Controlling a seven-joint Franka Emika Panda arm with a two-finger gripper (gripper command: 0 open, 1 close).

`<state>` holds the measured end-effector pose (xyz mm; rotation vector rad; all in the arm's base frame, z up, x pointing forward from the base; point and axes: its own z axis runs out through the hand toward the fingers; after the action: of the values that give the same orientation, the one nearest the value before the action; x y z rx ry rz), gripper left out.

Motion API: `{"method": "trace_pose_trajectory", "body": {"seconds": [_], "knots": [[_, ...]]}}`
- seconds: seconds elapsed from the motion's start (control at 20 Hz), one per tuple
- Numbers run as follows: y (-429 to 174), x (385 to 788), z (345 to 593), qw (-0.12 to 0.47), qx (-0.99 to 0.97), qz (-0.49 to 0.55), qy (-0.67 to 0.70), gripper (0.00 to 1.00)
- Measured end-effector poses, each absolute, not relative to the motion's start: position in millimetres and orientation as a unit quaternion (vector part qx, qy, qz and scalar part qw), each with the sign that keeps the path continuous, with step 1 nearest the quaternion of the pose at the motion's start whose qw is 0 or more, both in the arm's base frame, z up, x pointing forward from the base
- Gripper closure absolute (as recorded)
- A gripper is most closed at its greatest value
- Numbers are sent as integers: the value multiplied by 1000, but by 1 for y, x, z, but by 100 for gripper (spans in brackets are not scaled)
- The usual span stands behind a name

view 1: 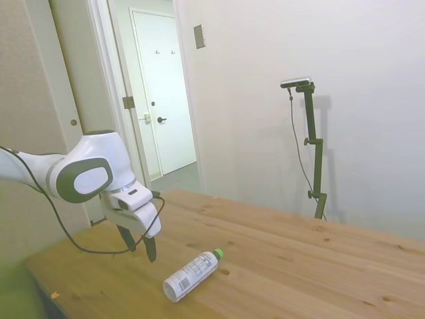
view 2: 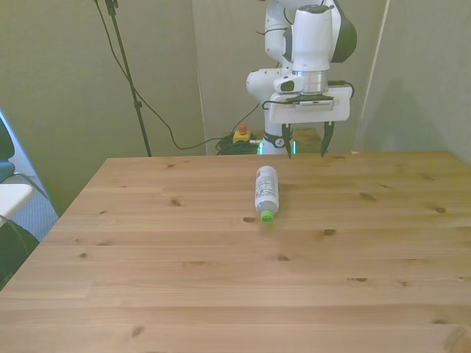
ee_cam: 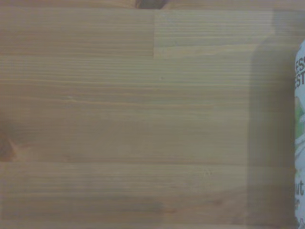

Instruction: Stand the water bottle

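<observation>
The water bottle [view 1: 191, 274] [view 2: 266, 191] lies on its side on the wooden table [view 1: 299, 266] [view 2: 221, 279], white label with dark print, green cap pointing away from the robot. A sliver of its label [ee_cam: 299, 138] shows at the edge of the wrist view. My gripper [view 1: 137, 246] [view 2: 303, 145] hangs open above the table near its far edge, to the front view's right of the bottle's base and apart from it, nothing between its fingers.
Bare wood fills most of the wrist view. A black cable [view 1: 80, 242] loops from the arm down near the table edge. A door and wall stand behind the table in the side view.
</observation>
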<state>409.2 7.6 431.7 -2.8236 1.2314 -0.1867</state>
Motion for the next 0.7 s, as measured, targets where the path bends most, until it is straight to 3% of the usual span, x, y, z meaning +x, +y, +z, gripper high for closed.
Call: {"method": "trace_pose_trajectory", "body": {"seconds": [0.15, 0.35, 0.55, 0.7], "knots": [[7, 409, 431, 25, -915, -57, 398, 0], [-10, 418, 449, 27, -909, -62, 411, 0], [-50, 441, 473, 21, -903, -73, 423, 0], [-74, 466, 473, 9, -903, -74, 422, 0]]}}
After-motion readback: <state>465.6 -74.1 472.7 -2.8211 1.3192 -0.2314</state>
